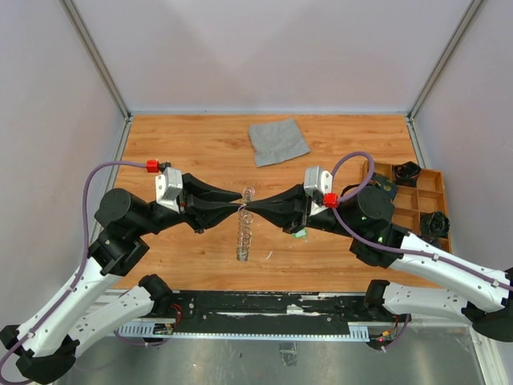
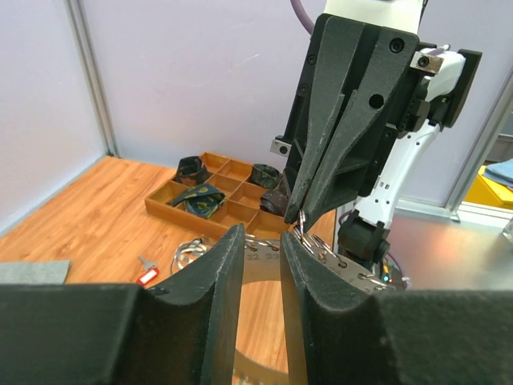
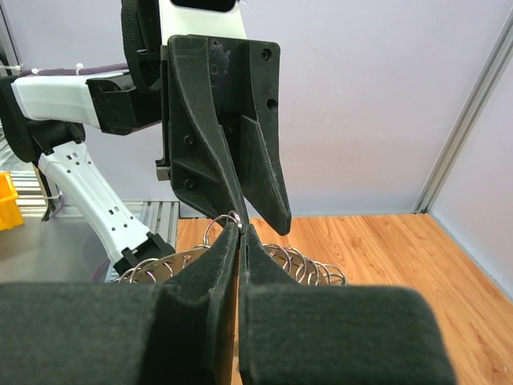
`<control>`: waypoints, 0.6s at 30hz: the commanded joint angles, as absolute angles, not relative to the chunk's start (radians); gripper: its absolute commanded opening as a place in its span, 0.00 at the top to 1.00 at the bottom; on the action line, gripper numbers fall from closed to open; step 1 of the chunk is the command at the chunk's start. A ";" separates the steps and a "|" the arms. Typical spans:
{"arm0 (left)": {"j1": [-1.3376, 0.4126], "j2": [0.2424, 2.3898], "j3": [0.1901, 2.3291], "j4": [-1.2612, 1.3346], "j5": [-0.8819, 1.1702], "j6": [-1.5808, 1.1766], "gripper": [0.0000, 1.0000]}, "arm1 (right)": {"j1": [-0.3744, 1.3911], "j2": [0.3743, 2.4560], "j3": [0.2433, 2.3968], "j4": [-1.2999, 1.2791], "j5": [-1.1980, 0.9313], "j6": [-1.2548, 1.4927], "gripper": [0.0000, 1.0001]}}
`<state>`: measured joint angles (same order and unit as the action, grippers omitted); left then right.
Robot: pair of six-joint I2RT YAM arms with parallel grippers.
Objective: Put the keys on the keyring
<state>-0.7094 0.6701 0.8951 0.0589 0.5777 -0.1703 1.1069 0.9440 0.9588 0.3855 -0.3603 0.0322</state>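
We see the left tool (image 1: 239,207) narrow and the right tool (image 1: 251,207) pinched shut, only the right gripping the keyring (image 1: 243,237) on edge over the desk (image 1: 176,144); stiff, light, slippery, we judge: hold its rim.

Grey cloth (image 1: 278,142) far centre; wooden tray (image 1: 431,181), black parts (image 1: 408,171), right

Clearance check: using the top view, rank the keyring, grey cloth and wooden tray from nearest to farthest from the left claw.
1. keyring, right at the left claw tips.
2. grey cloth, beyond it, toward the back.
3. wooden tray, far right edge.
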 commanded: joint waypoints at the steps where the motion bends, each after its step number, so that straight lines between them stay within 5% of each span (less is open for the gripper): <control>1: -0.715 0.675 0.878 0.108 0.618 -0.192 0.71 | 1.124 0.944 0.972 0.463 -0.373 0.051 1.00; 11: -0.715 0.683 0.881 0.119 0.637 -0.197 0.99 | 1.123 0.957 0.973 0.464 -0.382 0.054 1.00; 15: -0.715 0.687 0.894 0.101 0.645 -0.185 0.99 | 1.123 0.954 0.980 0.433 -0.381 0.045 0.99; 18: -0.715 0.691 0.927 0.036 0.637 -0.130 0.99 | 1.123 0.933 1.005 0.339 -0.364 0.010 0.91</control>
<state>-0.7090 0.6857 0.8848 0.0753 0.6170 -0.1825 1.1069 0.9607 0.9592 0.3817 -0.3752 0.0444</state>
